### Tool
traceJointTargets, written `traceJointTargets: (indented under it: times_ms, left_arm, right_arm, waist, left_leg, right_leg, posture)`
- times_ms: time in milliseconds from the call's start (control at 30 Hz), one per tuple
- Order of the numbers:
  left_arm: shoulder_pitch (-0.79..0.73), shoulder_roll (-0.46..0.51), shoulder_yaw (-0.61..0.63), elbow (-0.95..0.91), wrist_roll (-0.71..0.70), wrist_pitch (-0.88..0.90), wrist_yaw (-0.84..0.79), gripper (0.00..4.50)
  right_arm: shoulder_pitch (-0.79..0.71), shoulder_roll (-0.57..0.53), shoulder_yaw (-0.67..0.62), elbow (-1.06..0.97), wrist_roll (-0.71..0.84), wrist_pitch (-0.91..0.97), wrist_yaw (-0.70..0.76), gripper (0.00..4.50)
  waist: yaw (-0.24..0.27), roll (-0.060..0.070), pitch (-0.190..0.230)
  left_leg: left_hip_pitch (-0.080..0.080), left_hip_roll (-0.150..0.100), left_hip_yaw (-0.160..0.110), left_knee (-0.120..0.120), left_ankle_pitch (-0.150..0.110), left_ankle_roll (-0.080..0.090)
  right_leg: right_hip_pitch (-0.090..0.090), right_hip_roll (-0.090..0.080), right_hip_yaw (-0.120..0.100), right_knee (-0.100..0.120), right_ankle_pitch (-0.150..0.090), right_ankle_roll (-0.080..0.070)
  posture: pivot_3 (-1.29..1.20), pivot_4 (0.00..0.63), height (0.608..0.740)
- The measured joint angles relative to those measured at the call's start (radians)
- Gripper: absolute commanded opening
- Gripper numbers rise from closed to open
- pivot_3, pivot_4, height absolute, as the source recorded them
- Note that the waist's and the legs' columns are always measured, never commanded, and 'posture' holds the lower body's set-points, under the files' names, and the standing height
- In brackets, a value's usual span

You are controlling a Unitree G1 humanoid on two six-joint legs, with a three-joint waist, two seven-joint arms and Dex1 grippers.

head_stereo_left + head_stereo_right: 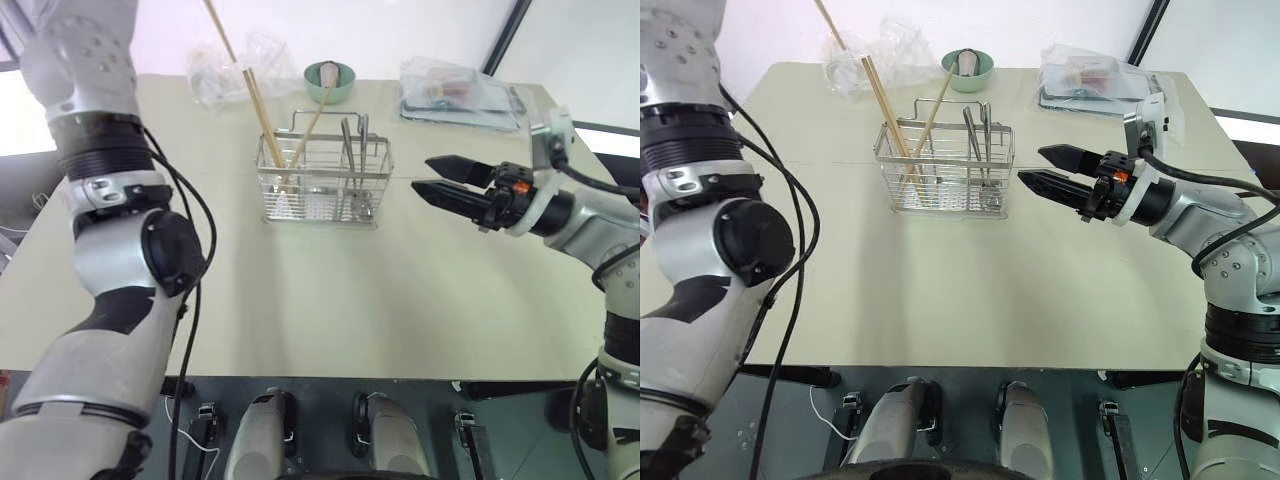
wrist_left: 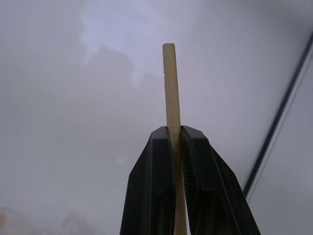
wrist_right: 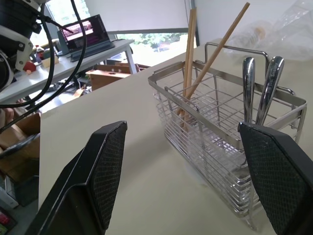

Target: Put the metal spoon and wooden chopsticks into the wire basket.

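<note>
The wire basket (image 1: 325, 185) stands at the middle of the table. Two wooden chopsticks (image 1: 262, 115) lean in its left compartment, and a third stick (image 1: 312, 122) slants toward the back. Two shiny metal handles (image 3: 261, 88) stand upright in the right compartment; I take one for the metal spoon, its bowl low behind the wire. My left gripper (image 2: 174, 131) is shut on another wooden chopstick (image 2: 169, 83), which shows high over the table's far left (image 1: 220, 30). My right gripper (image 1: 424, 174) hovers open just right of the basket with nothing between its fingers (image 3: 105, 166).
A green bowl (image 1: 329, 82) with a utensil in it sits behind the basket. Crumpled clear plastic (image 1: 215, 72) lies at the back left, and a clear tray with bags (image 1: 460, 95) at the back right. The table's front edge (image 1: 330, 375) runs near me.
</note>
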Motion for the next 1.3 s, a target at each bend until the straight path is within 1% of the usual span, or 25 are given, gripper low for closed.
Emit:
traceJointTargets:
  times_ms: [67,167,267,400,500,600,667,700,733,767,833,900,933,1067,1133,1200,1233,1267,1300]
  left_arm:
    - [0.034,-0.018,-0.054,-0.022,0.012,0.014,-0.020,0.04]
    - [0.127,-0.042,-0.132,-0.079,0.042,0.022,-0.046,0.04]
    - [0.230,-0.063,-0.198,-0.111,0.087,-0.008,-0.068,0.04]
    - [0.300,-0.086,-0.219,-0.138,0.112,-0.047,-0.082,0.04]
    - [0.361,-0.107,-0.251,-0.177,0.134,-0.052,-0.085,0.04]
    - [0.389,-0.129,-0.260,-0.205,0.138,-0.047,-0.084,0.04]
    - [0.418,-0.141,-0.259,-0.246,0.139,-0.064,-0.083,0.81]
    - [0.442,-0.151,-0.259,-0.277,0.142,-0.081,-0.080,1.12]
    - [0.459,-0.160,-0.259,-0.296,0.144,-0.090,-0.075,1.55]
    - [0.474,-0.165,-0.259,-0.313,0.148,-0.092,-0.069,2.17]
    - [0.498,-0.165,-0.259,-0.335,0.151,-0.091,-0.059,3.04]
    - [0.510,-0.164,-0.258,-0.360,0.151,-0.084,-0.053,4.09]
    - [0.515,-0.160,-0.256,-0.378,0.151,-0.075,-0.047,4.42]
    - [0.518,-0.121,-0.244,-0.444,0.145,-0.021,-0.034,4.42]
    - [0.512,-0.080,-0.214,-0.463,0.114,0.051,-0.035,4.42]
    - [0.483,-0.004,-0.178,-0.450,0.072,0.147,-0.051,4.42]
    - [0.463,0.058,-0.160,-0.434,0.046,0.204,-0.082,4.42]
    - [0.454,0.097,-0.151,-0.424,0.035,0.232,-0.102,4.42]
    - [0.448,0.176,-0.144,-0.410,0.020,0.274,-0.161,4.42]
  right_arm:
    - [0.005,0.000,-0.009,-0.008,0.004,0.000,-0.004,3.74]
    - [0.023,0.000,-0.026,-0.012,0.011,0.001,-0.017,3.74]
    - [0.041,0.000,-0.051,-0.025,0.022,0.004,-0.032,3.74]
    - [0.054,0.000,-0.056,-0.034,0.028,0.004,-0.042,3.74]
    - [0.056,0.000,-0.056,-0.035,0.028,0.003,-0.045,3.74]
    - [0.053,0.000,-0.055,-0.034,0.028,0.003,-0.047,3.74]
    - [0.047,0.000,-0.055,-0.033,0.027,-0.001,-0.047,3.74]
    - [0.045,0.000,-0.055,-0.032,0.027,-0.003,-0.047,3.74]
    - [0.045,0.001,-0.054,-0.031,0.026,-0.004,-0.048,3.74]
    - [0.044,0.002,-0.053,-0.030,0.026,-0.005,-0.048,3.74]
    - [0.043,0.002,-0.052,-0.024,0.024,-0.008,-0.048,3.74]
    - [0.042,0.003,-0.051,-0.022,0.022,-0.011,-0.047,3.74]
    - [0.036,0.003,-0.048,-0.019,0.018,-0.012,-0.046,3.74]
    - [0.026,0.003,-0.043,0.007,0.005,-0.022,-0.036,3.74]
    - [0.016,0.002,-0.035,0.027,-0.005,-0.027,-0.027,3.74]
    - [0.007,-0.001,-0.027,0.046,-0.019,-0.035,-0.010,3.74]
    - [0.002,-0.006,-0.018,0.062,-0.036,-0.048,0.006,3.74]
    - [0.001,-0.012,-0.013,0.073,-0.046,-0.054,0.015,3.74]
    - [-0.004,-0.022,-0.002,0.097,-0.070,-0.069,0.038,3.74]
  waist:
    - [-0.002,0.000,0.000]
    - [-0.003,0.000,0.000]
    - [-0.004,0.000,0.000]
    - [-0.003,0.000,0.000]
    - [0.001,0.000,0.000]
    - [-0.001,0.000,0.000]
    - [-0.002,0.000,0.000]
    - [-0.003,0.000,0.000]
    - [-0.003,0.000,0.000]
    - [-0.003,0.000,0.000]
    - [-0.002,0.000,0.000]
    - [-0.001,0.000,0.000]
    - [-0.001,0.000,0.000]
    - [-0.002,0.000,0.000]
    - [-0.003,0.000,0.000]
    - [-0.005,0.000,0.000]
    - [-0.007,0.000,0.000]
    - [-0.007,0.001,0.000]
    - [-0.007,0.001,0.000]
  left_leg:
    - [0.000,0.000,0.000,0.000,0.000,0.000]
    - [0.000,0.000,0.000,0.000,0.000,0.000]
    - [0.000,0.001,0.000,-0.001,0.000,0.000]
    - [0.000,0.001,0.000,0.000,0.000,0.000]
    - [0.000,0.000,-0.001,0.000,0.000,0.001]
    - [0.000,0.000,-0.001,0.000,-0.001,0.002]
    - [0.000,0.001,-0.001,0.000,-0.001,0.002]
    - [0.000,0.001,-0.001,0.000,-0.001,0.001]
    - [0.000,0.001,-0.001,0.000,-0.001,0.001]
    - [0.000,0.001,-0.001,0.000,-0.001,0.002]
    - [0.000,0.001,-0.001,0.000,-0.001,0.002]
    - [0.000,0.001,-0.001,0.000,-0.002,0.003]
    - [0.000,0.000,-0.001,0.000,-0.002,0.003]
    - [0.000,0.001,-0.001,0.000,-0.002,0.004]
    - [0.000,0.001,-0.001,0.000,-0.002,0.004]
    - [0.000,0.001,-0.001,0.000,-0.002,0.004]
    - [0.000,0.001,-0.001,0.000,-0.002,0.003]
    - [0.000,0.001,-0.001,-0.001,-0.001,0.002]
    - [0.000,0.001,0.000,-0.001,0.000,0.000]
  right_leg:
    - [0.000,0.000,0.000,0.000,0.000,0.000]
    - [0.000,0.001,0.000,0.000,0.000,0.000]
    - [-0.001,0.001,0.000,0.000,0.000,0.000]
    - [-0.001,0.001,0.000,0.000,0.000,0.000]
    - [0.000,0.000,0.000,0.000,0.000,0.000]
    - [0.000,0.000,0.000,0.000,0.000,0.000]
    - [0.000,0.001,0.000,0.000,0.000,0.000]
    - [0.000,0.001,0.000,0.000,0.000,0.000]
    - [0.000,0.001,0.000,0.000,0.000,0.000]
    - [0.000,0.001,0.000,0.000,0.000,0.000]
    - [0.000,0.001,0.000,0.000,0.000,0.000]
    - [0.000,0.001,0.000,0.000,0.000,0.000]
    - [0.000,0.000,0.000,0.000,0.000,0.000]
    - [0.000,0.001,0.000,0.000,0.000,0.000]
    - [0.000,0.001,0.000,0.001,0.000,0.000]
    - [-0.001,0.001,0.000,0.001,0.000,0.000]
    - [-0.001,0.002,0.000,0.001,0.000,0.000]
    - [-0.001,0.002,0.000,0.001,0.000,0.000]
    - [-0.001,0.002,0.000,0.001,0.000,0.000]
  posture:
    - [0.00,0.150,0.707]
    - [0.00,0.150,0.707]
    - [0.00,0.150,0.707]
    - [0.00,0.150,0.707]
    - [0.00,0.150,0.707]
    - [0.00,0.150,0.707]
    - [0.00,0.150,0.707]
    - [0.00,0.150,0.707]
    - [0.00,0.150,0.707]
    - [0.00,0.150,0.707]
    - [0.00,0.150,0.707]
    - [0.00,0.150,0.707]
    - [0.00,0.150,0.707]
    - [0.00,0.150,0.707]
    - [0.00,0.150,0.707]
    - [0.00,0.150,0.707]
    - [0.00,0.150,0.707]
    - [0.00,0.150,0.707]
    - [0.00,0.150,0.707]
